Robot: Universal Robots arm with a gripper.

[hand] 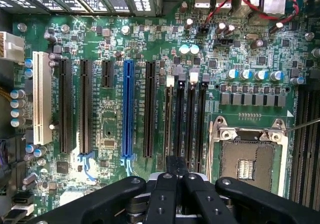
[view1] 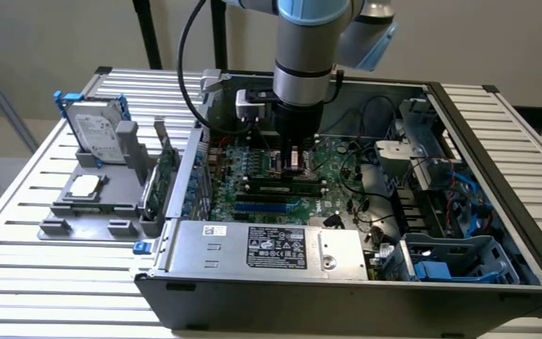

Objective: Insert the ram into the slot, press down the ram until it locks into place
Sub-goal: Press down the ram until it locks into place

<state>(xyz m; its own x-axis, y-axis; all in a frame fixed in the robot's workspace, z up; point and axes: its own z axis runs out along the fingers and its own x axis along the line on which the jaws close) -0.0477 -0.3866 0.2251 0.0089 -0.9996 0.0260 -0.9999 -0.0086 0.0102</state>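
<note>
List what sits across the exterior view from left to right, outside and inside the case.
Hard drive → upright card → ram on the motherboard → blue cage.

Green motherboard (hand: 150,44), black slot (hand: 179,116), blue socket (hand: 128,109), white socket (hand: 42,98), black gripper (hand: 176,184), red-black wires (hand: 250,7).

arm (view1: 301,85) lowered over motherboard (view1: 271,176) inside case (view1: 346,282).
</note>
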